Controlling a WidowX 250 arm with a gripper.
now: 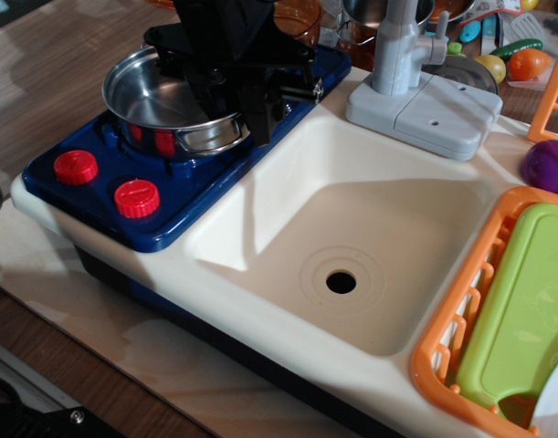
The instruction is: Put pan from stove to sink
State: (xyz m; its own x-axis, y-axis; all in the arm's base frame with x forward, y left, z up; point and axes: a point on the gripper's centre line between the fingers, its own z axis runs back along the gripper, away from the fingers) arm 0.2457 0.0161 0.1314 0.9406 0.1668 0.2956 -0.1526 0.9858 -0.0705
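Observation:
The shiny steel pan (151,96) sits on the dark blue stove (196,178), on the burner behind the two red knobs (137,198). My black gripper (239,114) reaches down from above onto the pan's right rim. One finger is inside the pan and the other outside it, drawn close together on the wall. The pan looks slightly tipped and still rests on the stove. The cream-white sink (288,228) with its round drain hole (341,282) lies to the right of the stove.
The grey faucet (397,46) stands behind the sink. An orange dish rack (452,338) holding a green board (525,310) is on the right. A purple object (548,164) lies beside it. A transparent orange pot (297,14) and toy food sit at the back.

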